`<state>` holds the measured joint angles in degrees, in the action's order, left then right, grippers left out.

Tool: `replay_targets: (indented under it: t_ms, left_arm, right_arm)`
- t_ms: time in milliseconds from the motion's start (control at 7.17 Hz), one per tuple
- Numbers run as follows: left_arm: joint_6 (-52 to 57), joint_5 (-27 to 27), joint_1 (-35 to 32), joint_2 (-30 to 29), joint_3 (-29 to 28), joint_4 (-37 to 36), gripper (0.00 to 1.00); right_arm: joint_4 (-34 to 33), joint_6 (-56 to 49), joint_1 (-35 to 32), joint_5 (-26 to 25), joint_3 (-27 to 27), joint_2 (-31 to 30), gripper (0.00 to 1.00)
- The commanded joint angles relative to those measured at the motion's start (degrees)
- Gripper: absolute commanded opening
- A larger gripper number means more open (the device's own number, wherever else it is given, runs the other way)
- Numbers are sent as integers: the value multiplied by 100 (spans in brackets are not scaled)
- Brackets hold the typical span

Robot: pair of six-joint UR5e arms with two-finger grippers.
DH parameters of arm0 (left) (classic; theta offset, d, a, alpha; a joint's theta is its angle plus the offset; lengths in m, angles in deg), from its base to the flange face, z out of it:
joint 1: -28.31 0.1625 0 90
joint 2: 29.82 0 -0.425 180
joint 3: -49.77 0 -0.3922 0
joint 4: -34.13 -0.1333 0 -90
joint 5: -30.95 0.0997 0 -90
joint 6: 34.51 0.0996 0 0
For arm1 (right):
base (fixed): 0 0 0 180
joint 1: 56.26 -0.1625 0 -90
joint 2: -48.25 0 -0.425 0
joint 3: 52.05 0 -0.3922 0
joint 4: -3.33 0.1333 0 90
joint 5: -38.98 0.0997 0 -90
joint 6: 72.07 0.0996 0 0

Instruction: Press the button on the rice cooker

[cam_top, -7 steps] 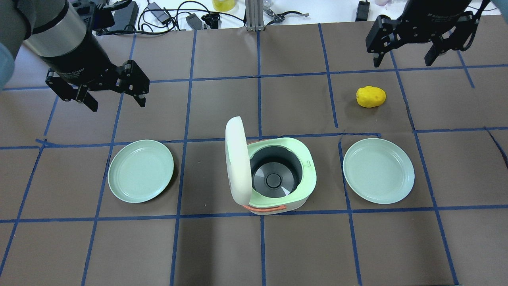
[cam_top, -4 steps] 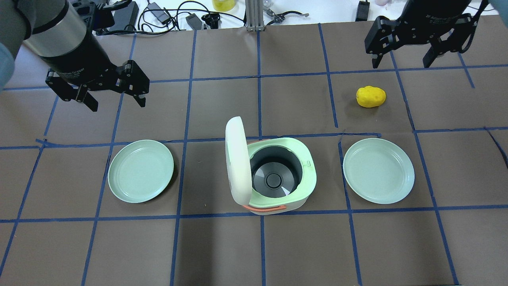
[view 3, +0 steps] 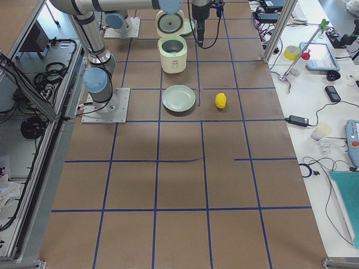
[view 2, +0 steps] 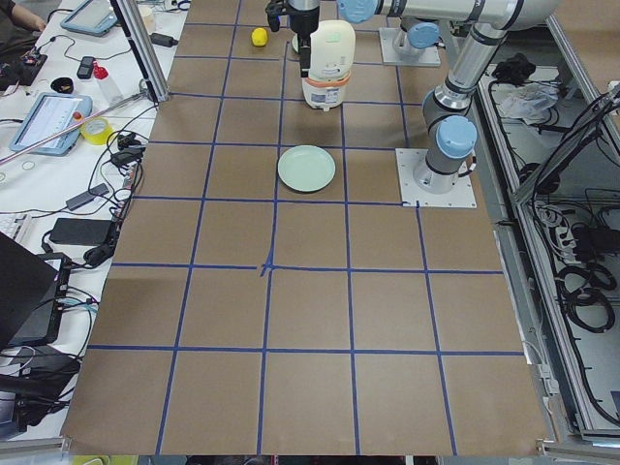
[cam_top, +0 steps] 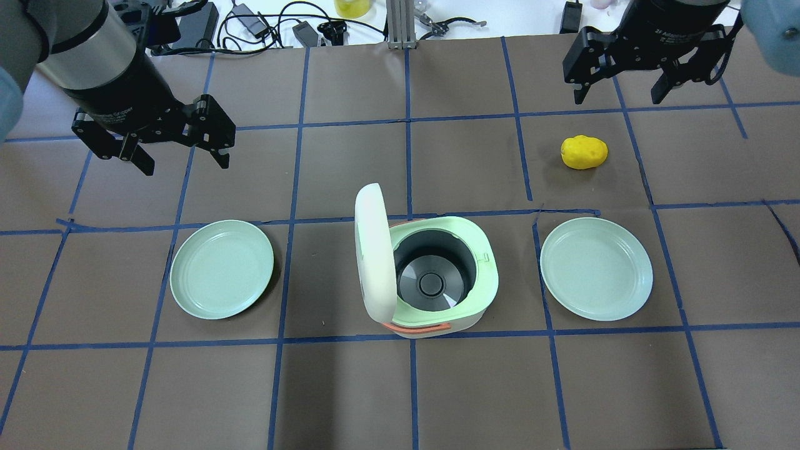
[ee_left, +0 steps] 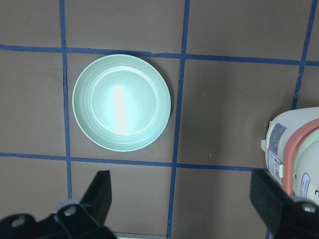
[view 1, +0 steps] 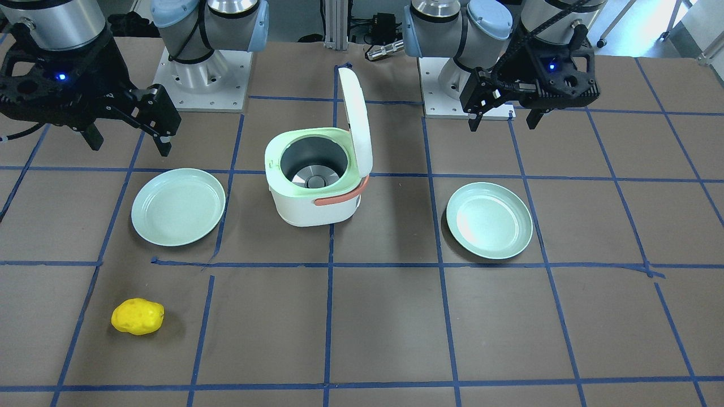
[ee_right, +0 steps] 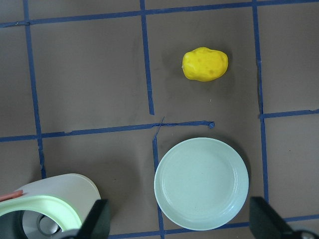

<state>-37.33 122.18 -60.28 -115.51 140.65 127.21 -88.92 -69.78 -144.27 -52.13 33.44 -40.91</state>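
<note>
Rice cooker (cam_top: 484, 265) (lid (cam_top: 374, 250) raised): 1, on surface (cam_top: 350, 156), well apart from both hands, between them. Left hand (cam_top: 185, 164): spread wide, holding nothing. Right hand (cam_top: 617, 99): spread wide, holding nothing; yellow potato (cam_top: 584, 152) well below it.

a pale green plate (cam_top: 222, 269) and a second green plate (cam_top: 596, 269) lie well apart on the brown table (cam_top: 350, 387) gridded with blue tape (cam_top: 408, 156); a yellow potato (cam_top: 584, 152) sits near the second, not touching.
</note>
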Motion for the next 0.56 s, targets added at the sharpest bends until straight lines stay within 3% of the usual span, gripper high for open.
replay_targets:
  t_ms: [0, 419]
  left_arm:
    - [1, 0, 0, 0, 0, 0, 100]
    - [1, 0, 0, 0, 0, 0, 100]
  right_arm:
    - [-30, 0, -6, 23, 20, -14, 100]
    - [-21, -44, -6, 23, 20, -14, 100]
